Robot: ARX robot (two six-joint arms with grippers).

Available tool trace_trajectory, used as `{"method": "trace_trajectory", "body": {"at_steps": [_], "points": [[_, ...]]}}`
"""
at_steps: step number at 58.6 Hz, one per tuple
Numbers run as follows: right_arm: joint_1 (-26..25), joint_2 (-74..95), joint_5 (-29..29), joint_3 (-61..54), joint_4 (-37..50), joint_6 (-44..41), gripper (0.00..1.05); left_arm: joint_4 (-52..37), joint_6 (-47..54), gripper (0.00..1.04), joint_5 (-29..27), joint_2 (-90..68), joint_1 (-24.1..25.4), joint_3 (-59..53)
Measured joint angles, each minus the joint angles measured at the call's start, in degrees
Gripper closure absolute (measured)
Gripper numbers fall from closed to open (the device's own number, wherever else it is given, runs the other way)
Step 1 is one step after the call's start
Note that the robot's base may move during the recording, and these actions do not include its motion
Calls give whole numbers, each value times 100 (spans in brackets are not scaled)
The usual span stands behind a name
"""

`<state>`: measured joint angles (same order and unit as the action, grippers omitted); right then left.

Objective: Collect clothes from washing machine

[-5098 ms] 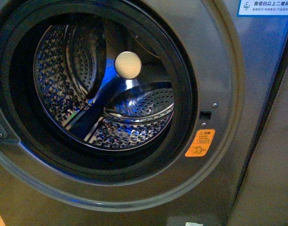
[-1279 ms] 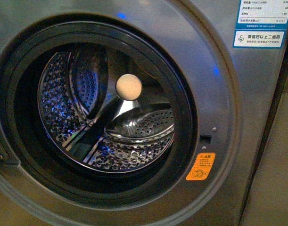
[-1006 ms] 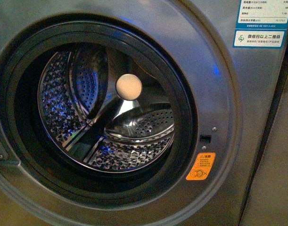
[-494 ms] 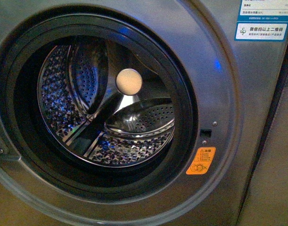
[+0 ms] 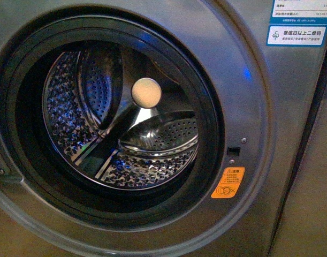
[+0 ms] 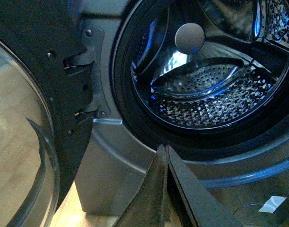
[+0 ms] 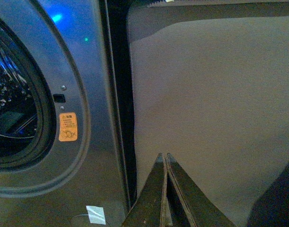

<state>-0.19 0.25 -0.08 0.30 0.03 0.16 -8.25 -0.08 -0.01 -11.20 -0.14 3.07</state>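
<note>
The view is holding still, and the washing machine (image 5: pixel 243 107) drum looks bare (no clothes seen); the left gripper (image 6: pixel 165 156) and right gripper (image 7: pixel 164 163) are pressed together

Grey washing machine (image 5: pixel 249 107) – black-rimmed porthole (image 5: pixel 206 107); perforated silver drum (image 5: pixel 67 107), cream knob (image 5: pixel 146 92), orange sticker (image 5: pixel 228 182)

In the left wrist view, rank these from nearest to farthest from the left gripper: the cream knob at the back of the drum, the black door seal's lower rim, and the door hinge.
Measured from the left gripper, which is shut:
1. Door seal, lower rim, just beyond the fingertips at the porthole's bottom.
2. Door hinge, on the machine's front beside the open door.
3. Cream knob, deep at the back of the drum.
</note>
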Motion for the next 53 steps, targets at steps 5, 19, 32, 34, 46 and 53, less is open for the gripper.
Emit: {"method": "trace_trajectory", "body": {"at_steps": [5,19,32,34,46,53], "points": [[2,0,0,0,0,0,102,675,0,101,0,560,0,-39],[0,0,0,0,-2,0,102,831,0,101,0,1086,0,-201],[0,0,0,0,-4,-11,82,831,-2,80,0,1088,0,-201],[0,0,0,0,-4,-11,75,831,-2,73,0,1088,0,-201],[0,0,0,0,-4,-11,37,831,-2,34,0,1088,0,-201],[0,0,0,0,-4,-11,14,831,-2,11,0,1088,0,-201]]}}
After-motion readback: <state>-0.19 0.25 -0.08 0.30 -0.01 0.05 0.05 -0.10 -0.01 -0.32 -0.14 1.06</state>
